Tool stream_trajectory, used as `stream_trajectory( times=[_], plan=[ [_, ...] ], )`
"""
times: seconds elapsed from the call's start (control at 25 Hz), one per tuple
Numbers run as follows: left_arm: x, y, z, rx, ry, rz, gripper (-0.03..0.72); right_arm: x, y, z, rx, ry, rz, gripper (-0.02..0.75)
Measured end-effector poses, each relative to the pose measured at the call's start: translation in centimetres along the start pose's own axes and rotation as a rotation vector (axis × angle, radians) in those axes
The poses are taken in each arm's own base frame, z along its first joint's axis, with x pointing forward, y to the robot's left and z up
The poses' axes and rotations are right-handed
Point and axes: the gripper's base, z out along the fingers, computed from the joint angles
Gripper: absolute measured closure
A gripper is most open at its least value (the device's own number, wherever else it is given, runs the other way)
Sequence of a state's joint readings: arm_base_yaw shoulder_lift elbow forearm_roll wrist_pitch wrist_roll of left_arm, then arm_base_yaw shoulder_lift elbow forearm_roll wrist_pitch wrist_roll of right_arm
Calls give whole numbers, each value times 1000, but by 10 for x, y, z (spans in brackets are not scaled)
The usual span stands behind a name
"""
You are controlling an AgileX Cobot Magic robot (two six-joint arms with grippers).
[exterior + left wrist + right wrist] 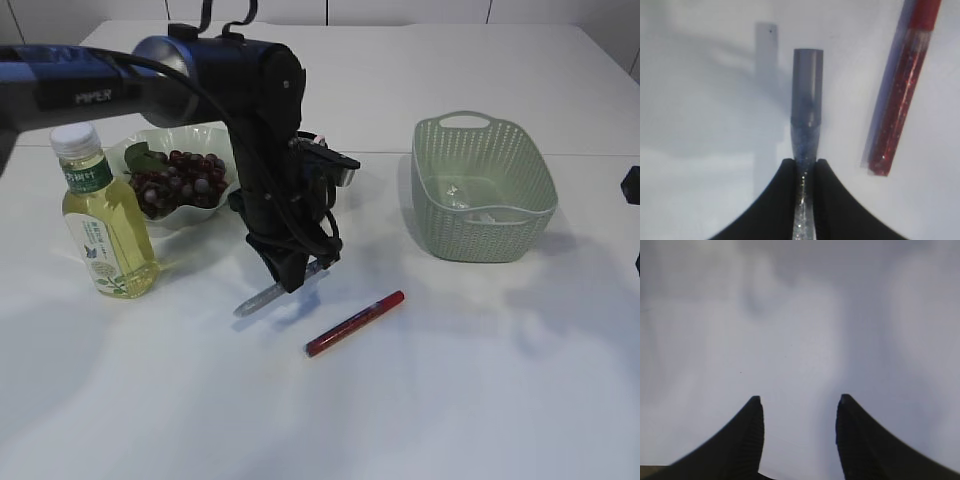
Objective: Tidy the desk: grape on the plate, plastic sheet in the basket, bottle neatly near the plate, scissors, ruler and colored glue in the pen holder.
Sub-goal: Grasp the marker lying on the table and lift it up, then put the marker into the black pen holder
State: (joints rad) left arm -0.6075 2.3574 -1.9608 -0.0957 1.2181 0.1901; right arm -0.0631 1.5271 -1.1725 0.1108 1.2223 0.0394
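My left gripper [289, 284] [805, 162] is shut on a silvery-blue glitter glue tube [258, 298] [807, 90], which points down and left just above the table. A red glitter glue tube [354, 324] [902, 95] lies on the table to its right. The grape bunch [180, 181] rests on the pale plate [215, 135]. The bottle [103, 219] of yellow drink stands in front of the plate's left side. A crumpled plastic sheet [470, 200] lies inside the green basket [484, 237]. A shadow lies under the held tube. My right gripper [800, 400] is open over bare table. Scissors, ruler and pen holder are out of view.
The left arm [255, 110] reaches in from the upper left and hides the table behind it. A dark part of the right arm [631, 184] shows at the right edge. The white table's far edge [560, 155] runs behind the basket.
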Motion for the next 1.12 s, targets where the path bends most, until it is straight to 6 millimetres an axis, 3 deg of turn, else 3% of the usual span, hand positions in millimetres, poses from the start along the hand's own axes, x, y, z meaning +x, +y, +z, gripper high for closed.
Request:
stream_trajectory(
  times=[0.2, 0.6, 0.72, 1.12],
  plan=[
    [17, 2, -17, 11, -48, -31, 630, 0, 0, 0, 0, 0, 0, 360],
    [58, 0, -13, -60, -380, -80, 630, 0, 0, 0, 0, 0, 0, 360],
    [60, 1, -19, -86, -493, -85, 631, 0, 0, 0, 0, 0, 0, 360],
    [36, 5, -85, -203, -1040, -82, 631, 0, 0, 0, 0, 0, 0, 360]
  ],
)
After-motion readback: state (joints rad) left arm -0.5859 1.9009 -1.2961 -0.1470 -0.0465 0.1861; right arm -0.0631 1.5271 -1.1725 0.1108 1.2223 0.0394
